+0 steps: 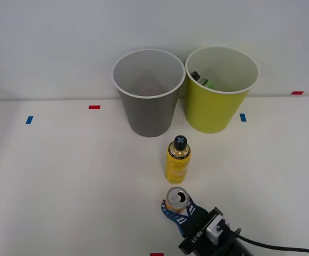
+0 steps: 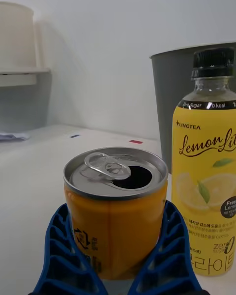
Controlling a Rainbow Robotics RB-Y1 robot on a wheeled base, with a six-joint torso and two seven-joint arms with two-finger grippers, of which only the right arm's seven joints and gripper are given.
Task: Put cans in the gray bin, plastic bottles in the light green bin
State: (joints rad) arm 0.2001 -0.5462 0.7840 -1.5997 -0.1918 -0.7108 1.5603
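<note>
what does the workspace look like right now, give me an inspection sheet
surface: white table with small red and blue tape marks.
can: orange can, upright, tab opened, sits between the blue fingers.
yellow bottle: yellow bottle stands upright, capped, just beyond the can, in front of the bins.
gray bin: gray bin upright at the back; nothing seen inside.
green bin: green bin upright beside it, a green-labelled bottle inside.
clutter: nothing seen.
gripper: right gripper low at the table's near edge, fingers hugging the can's sides.
cables: a black cable trails from the wrist.
surroundings: plain white wall; a pale shelf in the wrist view.
</note>
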